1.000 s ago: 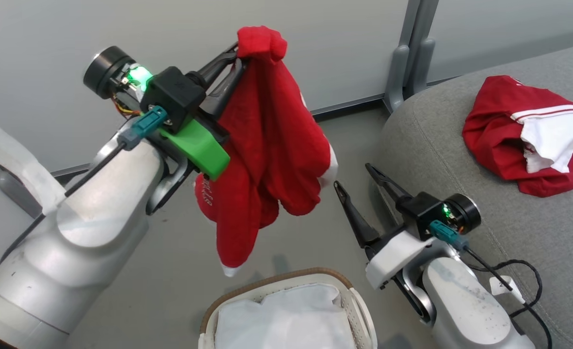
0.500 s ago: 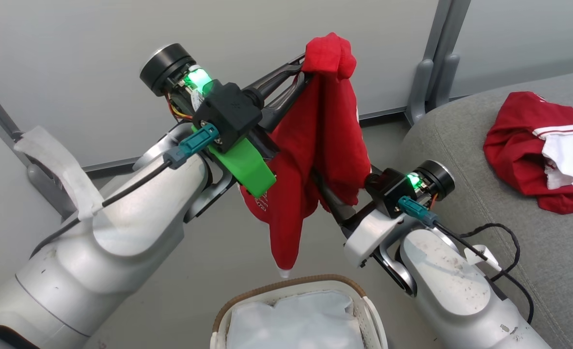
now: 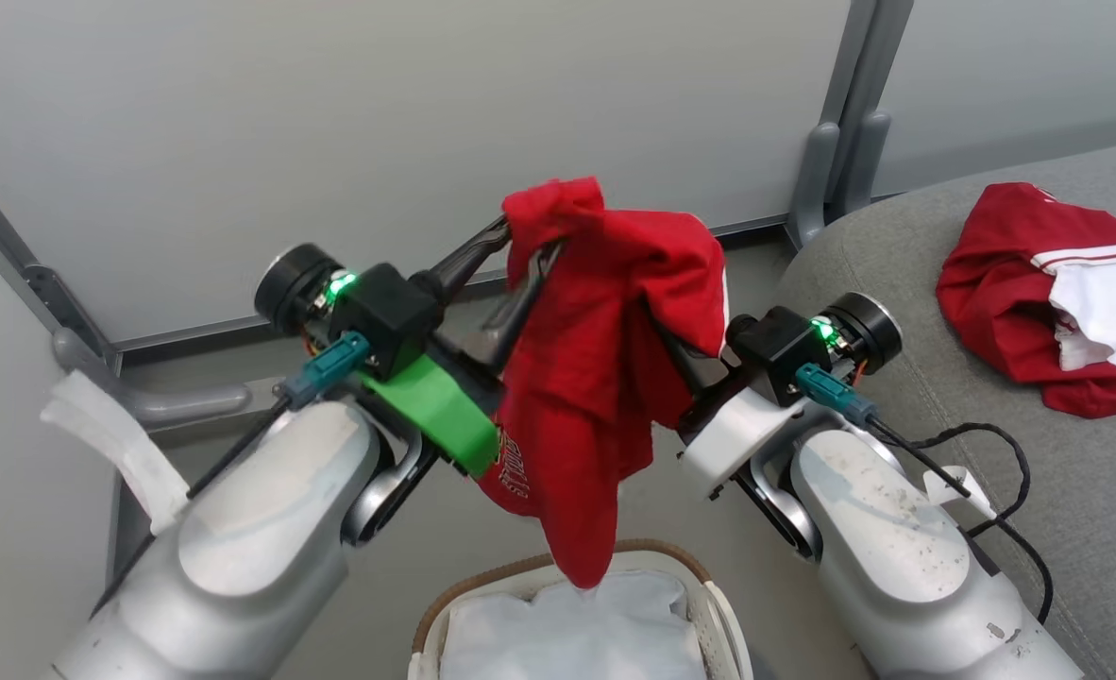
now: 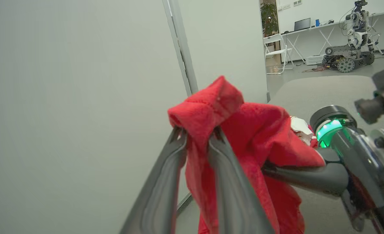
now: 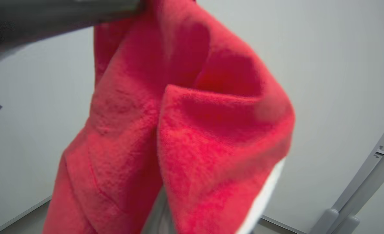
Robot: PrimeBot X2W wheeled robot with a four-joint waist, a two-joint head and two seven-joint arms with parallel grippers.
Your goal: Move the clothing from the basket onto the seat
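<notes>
My left gripper (image 3: pixel 520 253) is opening on the top fold of a bright red garment (image 3: pixel 596 378); the left wrist view shows the cloth still between the two fingers (image 4: pixel 166 182). The garment hangs down and its lower tip reaches the white lining of the basket (image 3: pixel 445 604). My right gripper (image 3: pixel 685 364) has its fingers pushed in under the garment's right side, and cloth drapes over one finger (image 4: pixel 305 177). The folds hide whether it grips anything. A second red garment (image 3: pixel 1002 293) with white stripes lies crumpled on the grey seat (image 3: pixel 898 274).
A grey partition wall with an upright post (image 3: pixel 846 123) stands close behind the arms. A black cable (image 3: pixel 983 444) loops off my right forearm over the seat's edge. In the left wrist view, another robot (image 4: pixel 351 48) and a chair stand far off in the room.
My left gripper has come down with the garment, whose tip now touches the basket lining. My right gripper has gone in under the cloth, which now drapes over it.
</notes>
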